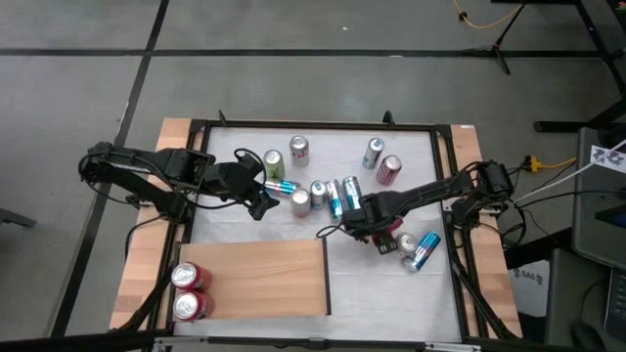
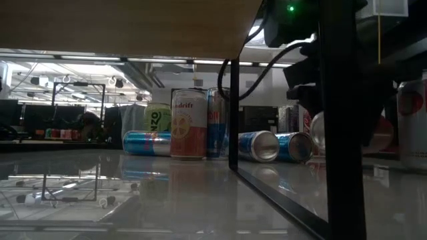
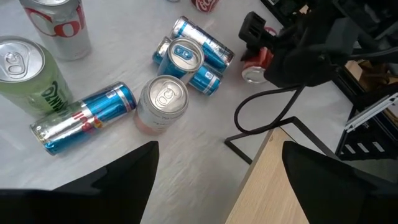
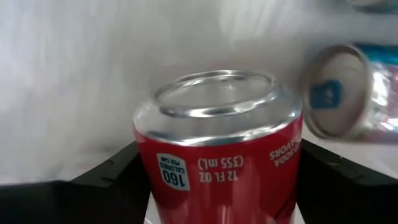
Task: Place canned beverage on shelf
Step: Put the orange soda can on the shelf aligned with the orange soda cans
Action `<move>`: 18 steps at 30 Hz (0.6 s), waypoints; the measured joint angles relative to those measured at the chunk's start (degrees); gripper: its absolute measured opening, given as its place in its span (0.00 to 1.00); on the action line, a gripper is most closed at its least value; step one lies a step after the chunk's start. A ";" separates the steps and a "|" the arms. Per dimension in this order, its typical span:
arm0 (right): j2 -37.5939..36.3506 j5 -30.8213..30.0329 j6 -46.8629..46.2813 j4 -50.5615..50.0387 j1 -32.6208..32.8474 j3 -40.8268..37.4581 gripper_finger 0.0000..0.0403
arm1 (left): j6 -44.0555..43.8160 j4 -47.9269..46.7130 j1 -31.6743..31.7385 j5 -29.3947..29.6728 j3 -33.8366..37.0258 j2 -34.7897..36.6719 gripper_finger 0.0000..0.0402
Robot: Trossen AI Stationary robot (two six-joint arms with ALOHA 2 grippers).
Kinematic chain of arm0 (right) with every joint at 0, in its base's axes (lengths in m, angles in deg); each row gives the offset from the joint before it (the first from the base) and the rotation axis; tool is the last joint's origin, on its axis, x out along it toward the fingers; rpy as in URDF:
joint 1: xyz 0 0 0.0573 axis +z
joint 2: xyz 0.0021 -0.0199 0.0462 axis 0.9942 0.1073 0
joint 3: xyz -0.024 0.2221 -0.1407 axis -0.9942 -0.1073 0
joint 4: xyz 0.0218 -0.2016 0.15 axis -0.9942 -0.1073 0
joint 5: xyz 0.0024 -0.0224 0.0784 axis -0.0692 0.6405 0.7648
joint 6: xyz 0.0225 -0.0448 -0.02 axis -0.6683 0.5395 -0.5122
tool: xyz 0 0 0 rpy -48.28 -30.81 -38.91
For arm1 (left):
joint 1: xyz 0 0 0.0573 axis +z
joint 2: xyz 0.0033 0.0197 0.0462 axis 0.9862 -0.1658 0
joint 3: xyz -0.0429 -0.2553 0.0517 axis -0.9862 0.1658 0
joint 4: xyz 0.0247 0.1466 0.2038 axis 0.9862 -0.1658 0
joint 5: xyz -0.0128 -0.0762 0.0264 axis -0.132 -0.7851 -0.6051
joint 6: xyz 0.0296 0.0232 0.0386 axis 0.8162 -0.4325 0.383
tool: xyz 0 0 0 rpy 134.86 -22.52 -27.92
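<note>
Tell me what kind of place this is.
Probably a robotics lab: a framed white table on grey flooring, a yellow cable and stand legs on the floor, ceiling strip lights and cluttered benches behind.

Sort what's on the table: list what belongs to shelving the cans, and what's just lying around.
Job:
- shelf, two red cans already on it
- red can between the right gripper fingers
- loose cans on the table, waiting
- left gripper, open, hovering by the cans

Not part of it:
- cables beside the table

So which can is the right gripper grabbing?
The red can, sitting between the right gripper's fingers. The other cans lie or stand apart, untouched.
</note>
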 joint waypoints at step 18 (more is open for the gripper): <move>-0.04 -27.44 12.41 -23.13 0.04 11.25 0.72 | 5.34 4.41 0.58 0.01 0.01 0.00 0.83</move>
